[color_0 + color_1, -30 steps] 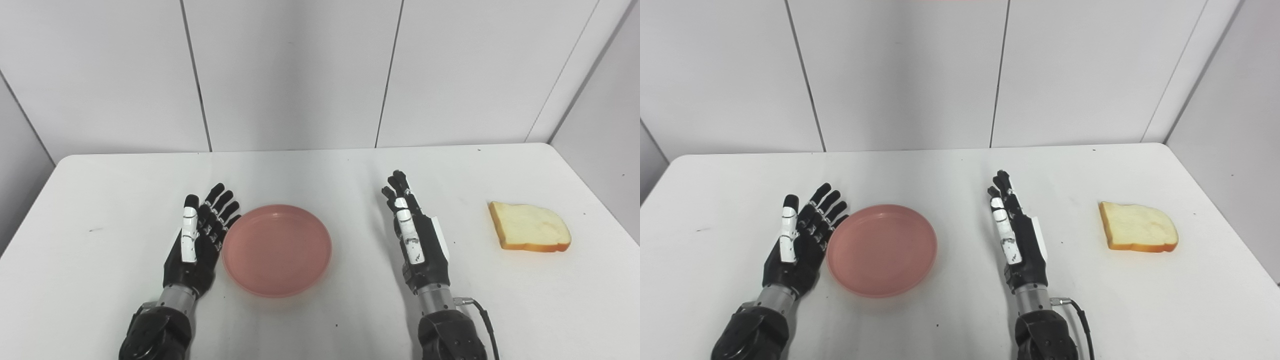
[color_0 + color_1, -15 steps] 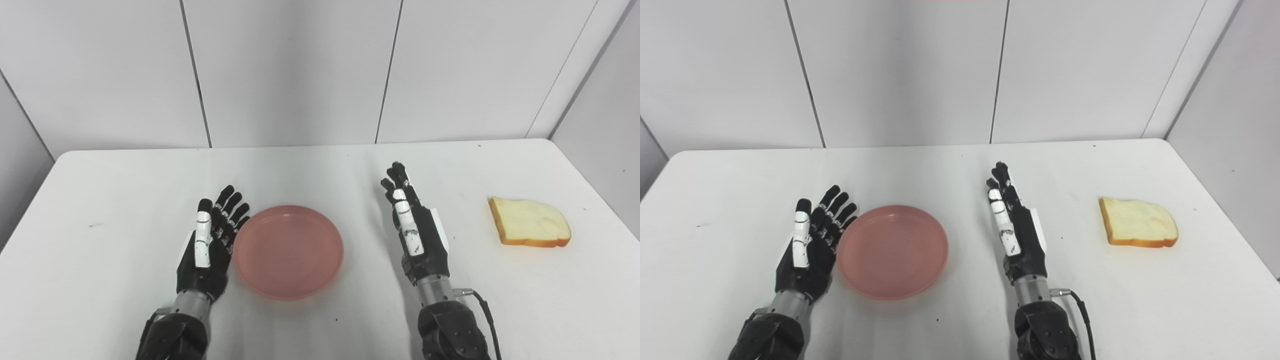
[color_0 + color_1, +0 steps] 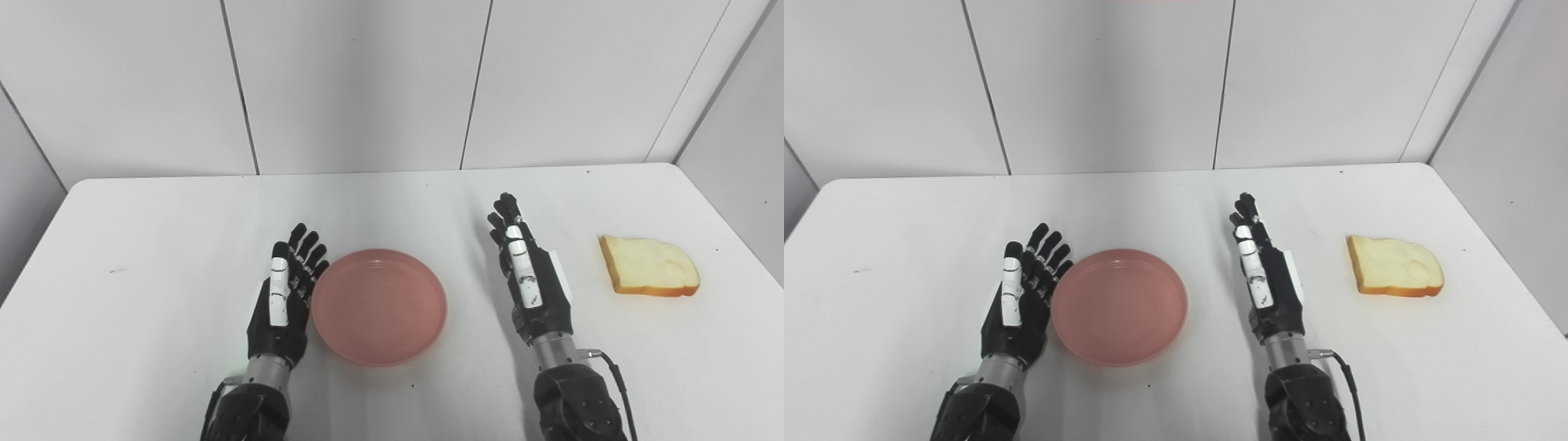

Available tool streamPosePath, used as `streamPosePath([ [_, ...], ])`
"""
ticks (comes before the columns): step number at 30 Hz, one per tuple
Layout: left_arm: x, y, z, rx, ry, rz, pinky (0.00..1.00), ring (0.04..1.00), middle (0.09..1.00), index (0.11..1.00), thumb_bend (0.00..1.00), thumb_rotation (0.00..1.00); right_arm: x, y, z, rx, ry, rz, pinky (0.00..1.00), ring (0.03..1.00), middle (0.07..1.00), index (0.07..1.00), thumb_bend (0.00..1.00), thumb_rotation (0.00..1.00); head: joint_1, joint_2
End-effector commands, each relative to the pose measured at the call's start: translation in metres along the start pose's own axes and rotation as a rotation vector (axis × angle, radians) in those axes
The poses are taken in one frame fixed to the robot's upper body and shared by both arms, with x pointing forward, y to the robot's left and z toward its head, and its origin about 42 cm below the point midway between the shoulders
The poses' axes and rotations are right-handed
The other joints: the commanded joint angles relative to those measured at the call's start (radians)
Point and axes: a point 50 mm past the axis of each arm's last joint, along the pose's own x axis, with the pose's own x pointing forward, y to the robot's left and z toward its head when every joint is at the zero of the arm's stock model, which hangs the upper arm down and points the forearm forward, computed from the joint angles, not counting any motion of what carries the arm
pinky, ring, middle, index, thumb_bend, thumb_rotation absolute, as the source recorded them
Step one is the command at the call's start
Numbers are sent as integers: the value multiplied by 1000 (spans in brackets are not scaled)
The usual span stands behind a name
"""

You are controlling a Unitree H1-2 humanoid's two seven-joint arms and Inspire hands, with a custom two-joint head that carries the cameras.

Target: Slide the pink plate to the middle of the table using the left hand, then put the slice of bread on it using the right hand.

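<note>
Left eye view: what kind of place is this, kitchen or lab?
Probably a lab test booth: bare white table, plain panelled walls, only a pink plate and a slice of bread as props.

Both hands are black, built of jointed segments, with white plates running along the thumb of each. The left hand (image 3: 283,306) and the right hand (image 3: 533,288) each join a short silver metal cuff at the wrist, below which sits a bulkier black forearm housing with small screws. The right hand also carries a white panel on its outer side, and a black cable (image 3: 615,380) loops out from its wrist.
</note>
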Motion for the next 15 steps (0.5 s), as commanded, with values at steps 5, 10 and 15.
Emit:
streamPosePath([
  [5, 13, -16, 4, 20, -57, -21, 961, 963, 978, 952, 755, 941, 12, -7, 18, 23, -85, 2, 1000, 979, 976, 974, 733, 884, -8, -9],
  [10, 16, -20, -2, 44, -58, -28, 979, 970, 982, 954, 725, 968, 18, -16, 26, 16, -108, -14, 1000, 967, 968, 976, 723, 899, -15, -21],
  [15, 20, -20, -2, 55, -67, -19, 975, 969, 985, 959, 732, 985, 25, -38, 51, -44, -141, -3, 946, 933, 941, 944, 687, 845, -17, -30],
])
